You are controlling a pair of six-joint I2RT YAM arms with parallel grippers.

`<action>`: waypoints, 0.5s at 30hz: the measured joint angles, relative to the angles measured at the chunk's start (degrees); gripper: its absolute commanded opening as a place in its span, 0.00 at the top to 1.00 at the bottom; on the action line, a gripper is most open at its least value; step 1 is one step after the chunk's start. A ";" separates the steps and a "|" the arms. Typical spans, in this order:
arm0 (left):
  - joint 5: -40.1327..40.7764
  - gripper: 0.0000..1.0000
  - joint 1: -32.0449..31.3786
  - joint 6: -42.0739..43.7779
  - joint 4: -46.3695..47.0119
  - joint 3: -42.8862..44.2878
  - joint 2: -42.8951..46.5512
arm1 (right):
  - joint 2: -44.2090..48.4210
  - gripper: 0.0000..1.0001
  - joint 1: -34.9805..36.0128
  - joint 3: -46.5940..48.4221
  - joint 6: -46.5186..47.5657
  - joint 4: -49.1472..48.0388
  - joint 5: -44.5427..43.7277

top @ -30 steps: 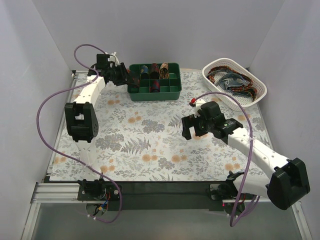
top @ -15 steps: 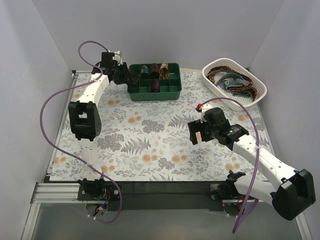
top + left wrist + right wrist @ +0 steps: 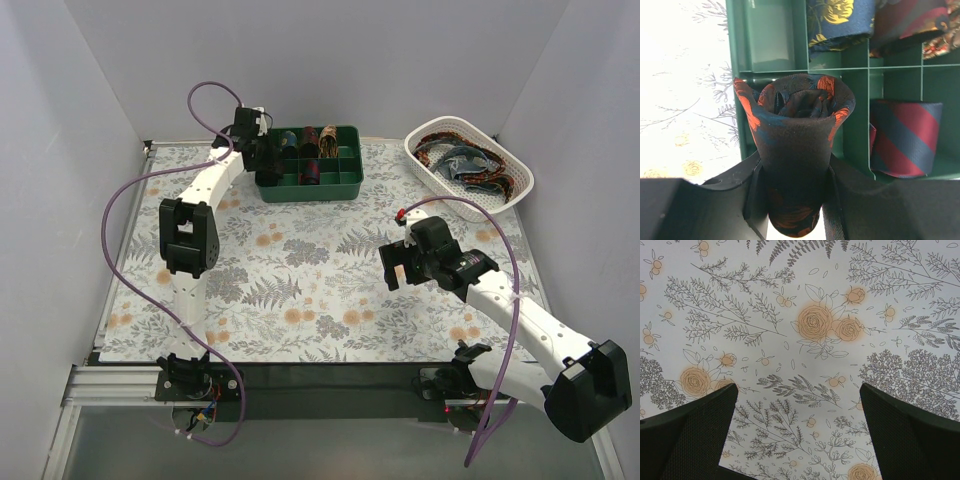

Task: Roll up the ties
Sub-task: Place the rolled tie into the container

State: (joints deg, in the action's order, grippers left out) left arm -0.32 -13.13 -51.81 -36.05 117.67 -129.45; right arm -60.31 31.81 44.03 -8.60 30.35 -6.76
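Note:
My left gripper [image 3: 262,158] is shut on a rolled tie [image 3: 796,135], dark with orange-red print, and holds it over the left side of the green divided box [image 3: 345,184]. In the left wrist view the roll hangs above a front-left compartment [image 3: 752,100]. Other rolled ties fill compartments: a gold-print one [image 3: 840,20] and a red-and-blue striped one [image 3: 902,137]. My right gripper [image 3: 398,270] is open and empty above the flowered tablecloth [image 3: 810,325]. Loose ties [image 3: 470,160] lie in the white basket [image 3: 425,162].
The green box stands at the back middle of the table and the white basket at the back right. A purple cable [image 3: 130,190] loops beside the left arm. Grey walls close in the left, back and right sides.
My left gripper has moved only a little with the rolled tie, still at the green box's left edge. My right arm drew back slightly toward the right.

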 measured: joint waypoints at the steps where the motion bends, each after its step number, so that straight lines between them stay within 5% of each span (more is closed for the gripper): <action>1: 0.83 0.98 -0.17 -0.02 0.00 0.00 0.00 | 0.00 0.02 0.00 0.00 0.02 0.02 -0.09; 15: 9.09 0.98 -0.66 0.68 -0.74 -0.20 0.00 | -0.13 0.02 -0.31 0.00 0.92 0.02 -0.57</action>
State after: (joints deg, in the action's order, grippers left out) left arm 8.78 -13.78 -51.13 -36.80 117.47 -129.45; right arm -60.45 31.51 44.03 -7.68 30.37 -7.33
